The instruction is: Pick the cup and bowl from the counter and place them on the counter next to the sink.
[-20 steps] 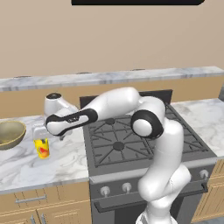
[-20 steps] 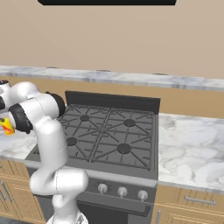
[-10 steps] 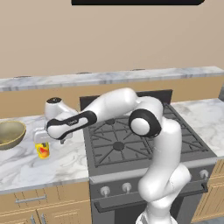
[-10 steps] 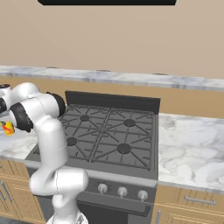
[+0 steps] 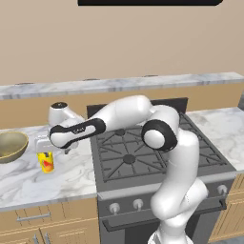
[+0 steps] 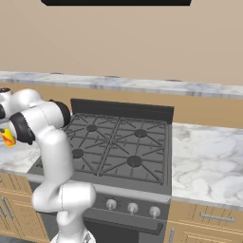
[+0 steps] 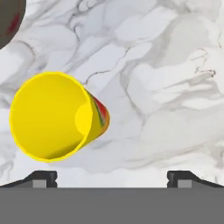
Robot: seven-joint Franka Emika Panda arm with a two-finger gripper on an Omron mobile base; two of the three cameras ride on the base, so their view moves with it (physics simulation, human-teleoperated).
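The small yellow cup (image 5: pixel 46 162) with a red-orange mark stands upright on the white marble counter (image 5: pixel 62 183), left of the stove. My gripper (image 5: pixel 45 150) hangs just above it, open and holding nothing. In the hand view I look down into the cup's mouth (image 7: pixel 49 116). It sits left of centre, above the left fingertip (image 7: pixel 43 177), and my gripper (image 7: pixel 112 177) has its tips wide apart. The olive-tan bowl (image 5: pixel 10 146) rests on the counter left of the cup, and its dark edge (image 7: pixel 8 22) shows in the corner. The cup (image 6: pixel 8 137) peeks past the arm. The sink is out of view.
The black gas stove (image 5: pixel 143 147) lies right of the cup, with knobs on its front (image 6: pixel 132 207). More marble counter (image 6: pixel 209 161) runs right of the stove. A raised marble ledge (image 5: pixel 119 85) lines the back wall.
The hand dipped a little closer to the cup and has come back up. The jaws stayed wide. Cup and bowl have not moved.
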